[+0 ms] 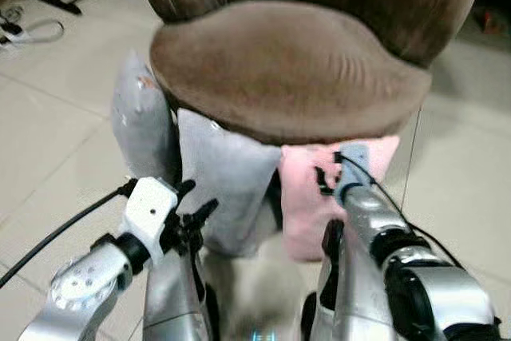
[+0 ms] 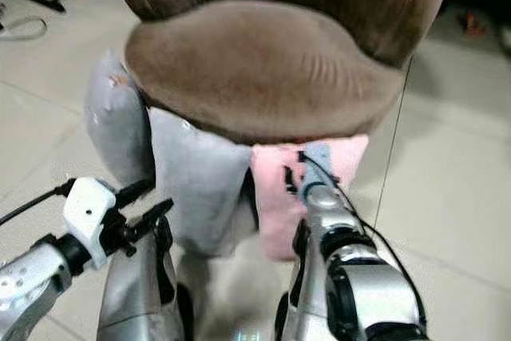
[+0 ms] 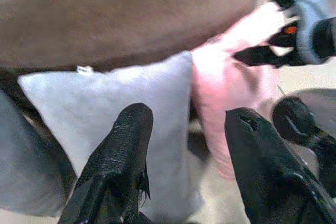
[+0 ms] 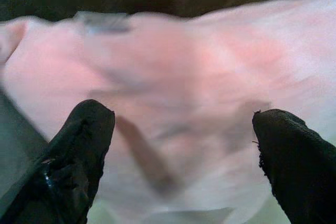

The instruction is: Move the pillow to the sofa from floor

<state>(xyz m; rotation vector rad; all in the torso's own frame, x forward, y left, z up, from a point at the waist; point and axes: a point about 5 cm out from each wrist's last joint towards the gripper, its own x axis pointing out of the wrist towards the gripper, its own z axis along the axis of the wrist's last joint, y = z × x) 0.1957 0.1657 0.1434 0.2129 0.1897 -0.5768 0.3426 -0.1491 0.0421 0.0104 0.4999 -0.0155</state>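
The right gripper (image 4: pixel 184 145) is spread wide, its two black fingers (image 4: pixel 79 145) set apart on either side of the pink pillow (image 4: pixel 199 77), which sits just ahead of them and is not yet clasped. That pillow is soft, pale pink and plush, with a small light tag at its top edge; it stands upright on the tiled floor (image 1: pixel 48 125), leaning against the front of the brown velvet sofa (image 1: pixel 287 69) under the overhang of the seat cushion. The right arm reaches straight forward and slightly down, its silver forearm ending at the pillow's face.

The left gripper (image 3: pixel 184 145) is also open, fingers apart, held low and pointed toward a grey pillow (image 1: pixel 219 189) that stands just beside the pink one, touching it. A second grey pillow (image 1: pixel 140 121) leans at the sofa's left corner. A white cable (image 1: pixel 28 33) lies on the floor, well apart.
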